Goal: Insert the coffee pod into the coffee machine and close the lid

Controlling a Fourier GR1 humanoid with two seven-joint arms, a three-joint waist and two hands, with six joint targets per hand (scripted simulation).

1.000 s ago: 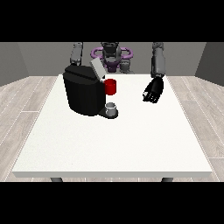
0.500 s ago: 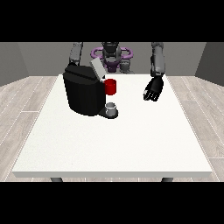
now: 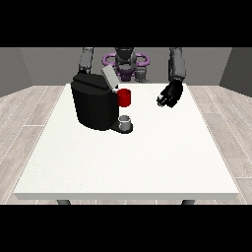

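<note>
The black coffee machine (image 3: 96,106) stands on the white table (image 3: 128,162) left of the middle. Its grey lid (image 3: 109,77) is tilted up and open. A red part (image 3: 124,97) sticks out at its front, above a small grey cup (image 3: 126,121) on the machine's base. The hand at the view's right (image 3: 171,93) hangs above the table, right of the machine and apart from it. Its fingers are curled around a small pale thing at their tips, the coffee pod (image 3: 159,102), which is mostly hidden. The other arm (image 3: 86,60) drops behind the machine, hiding its hand.
The robot's torso (image 3: 126,64) with its purple ring rises behind the table's far edge. White tabletop stretches from the machine to the near edge and to the right side.
The hand at the view's right has risen from the table and shifted a little left, towards the machine. The machine, lid and cup have not moved.
</note>
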